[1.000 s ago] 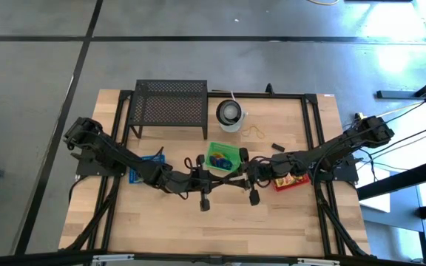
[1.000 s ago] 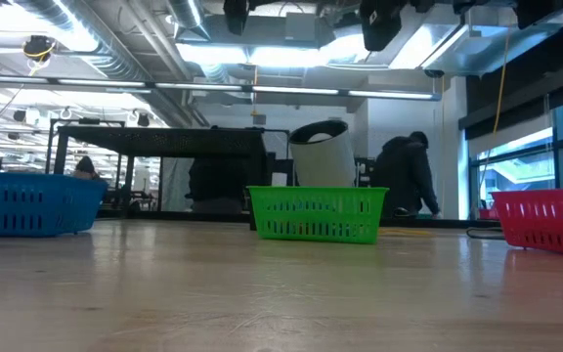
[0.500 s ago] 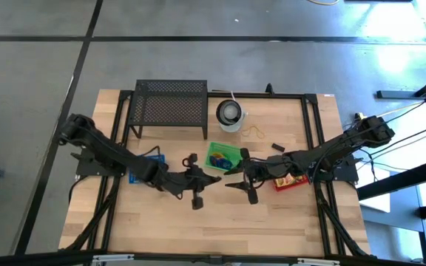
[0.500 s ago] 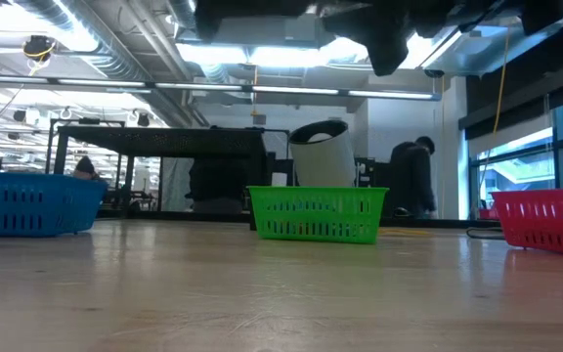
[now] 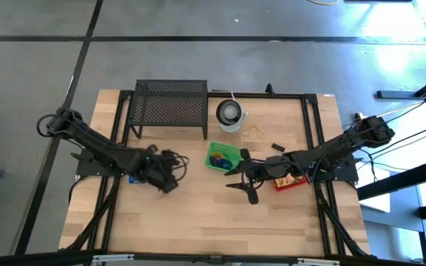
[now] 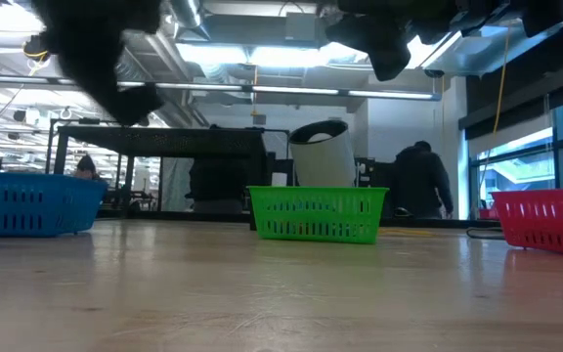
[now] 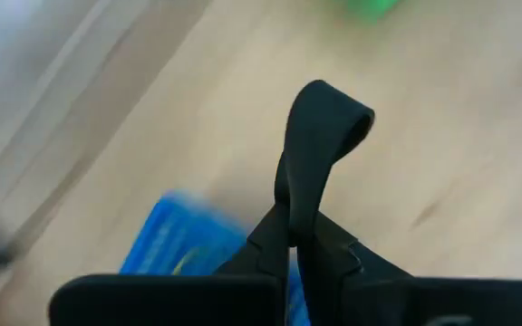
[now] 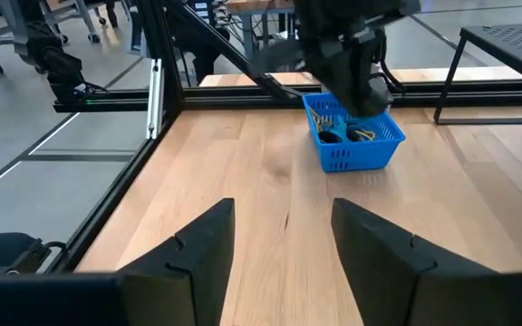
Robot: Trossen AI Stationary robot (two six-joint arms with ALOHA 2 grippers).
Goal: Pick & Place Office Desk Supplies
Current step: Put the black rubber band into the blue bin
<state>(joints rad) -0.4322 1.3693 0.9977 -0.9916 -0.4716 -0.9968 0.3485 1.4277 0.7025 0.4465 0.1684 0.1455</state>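
My left gripper (image 5: 170, 179) hangs over the right edge of the blue basket (image 5: 134, 177), shut on a small black clip (image 7: 320, 136). The right wrist view shows it above that basket (image 8: 352, 136), which holds dark and yellowish items. My right gripper (image 5: 231, 177) stands open and empty above the table, just in front of the green basket (image 5: 220, 157), which holds blue and yellow items. A yellow loop (image 5: 255, 133) and a small black item (image 5: 277, 147) lie on the table behind the right arm. My left gripper pinches the clip's near end (image 7: 285, 213) between its two fingertips. The fingers slant steeply down. The clip's looped end (image 7: 329, 104) sticks out past the fingertips, lifted clear of table and basket.
A red basket (image 5: 291, 179) sits under the right arm. The black mesh rack (image 5: 170, 107) and the white cup (image 5: 230, 113) stand at the table's far side. Bare wood lies along the near half of the table (image 5: 213, 222).
My left gripper, still shut on the clip, has drawn away from the right gripper in front of the green basket toward the table's left, to the blue basket, tipping from near level to steeply down. My right gripper has opened and stayed where it was.
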